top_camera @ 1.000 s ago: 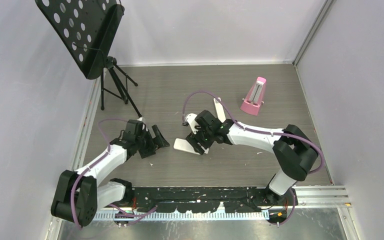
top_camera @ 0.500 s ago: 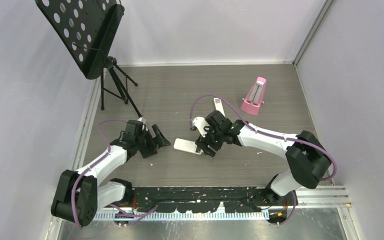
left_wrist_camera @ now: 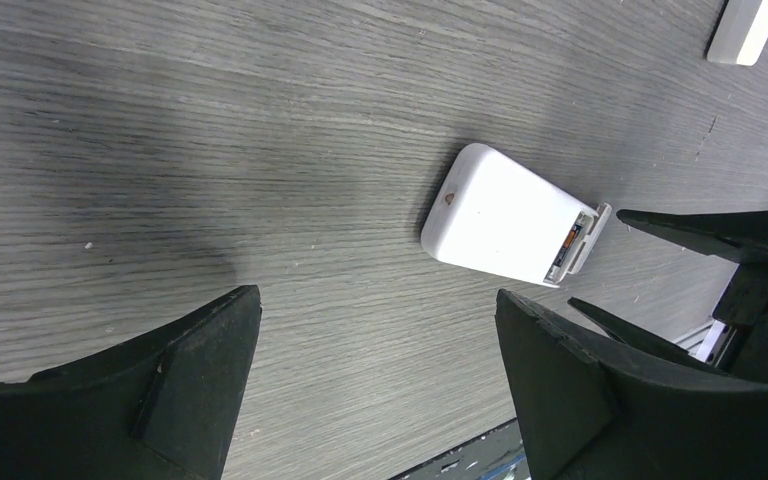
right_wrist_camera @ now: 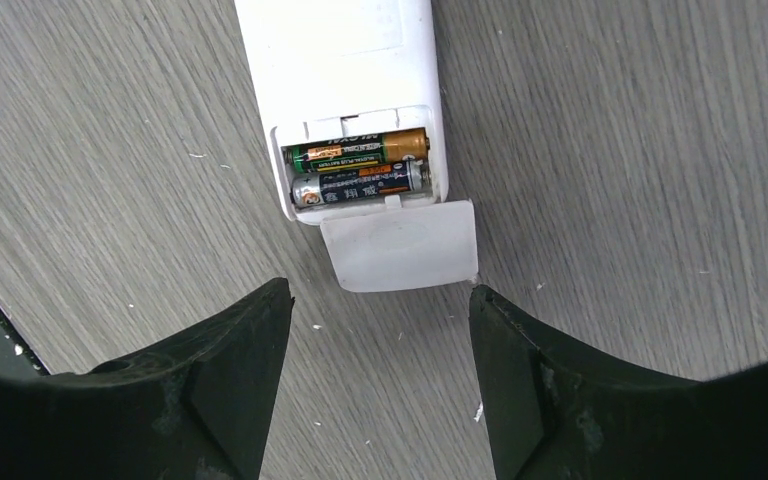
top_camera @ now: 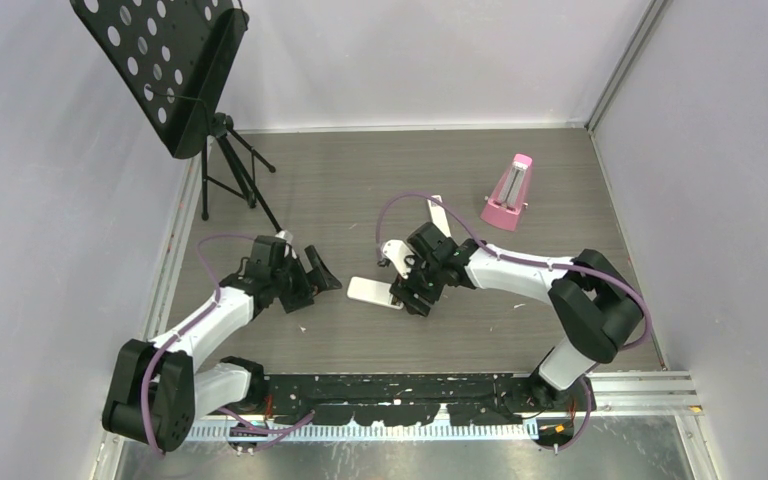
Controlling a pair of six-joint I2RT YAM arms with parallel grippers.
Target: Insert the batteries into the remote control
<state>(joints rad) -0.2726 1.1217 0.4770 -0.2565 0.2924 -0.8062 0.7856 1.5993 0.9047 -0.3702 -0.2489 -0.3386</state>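
While batteries (right_wrist_camera: 360,165) sit in remote control (right_wrist_camera: 335,60), right hand (right_wrist_camera: 378,290) spread, empty; left hand (left_wrist_camera: 377,293) likewise.

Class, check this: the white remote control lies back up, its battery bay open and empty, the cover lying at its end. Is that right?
Not empty. The right wrist view shows two batteries lying side by side in the open bay of the remote control. The rest stands: it lies back up, the cover at its end.

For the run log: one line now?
remote control: bay open | batteries: two seated | right gripper: open above | left gripper: open
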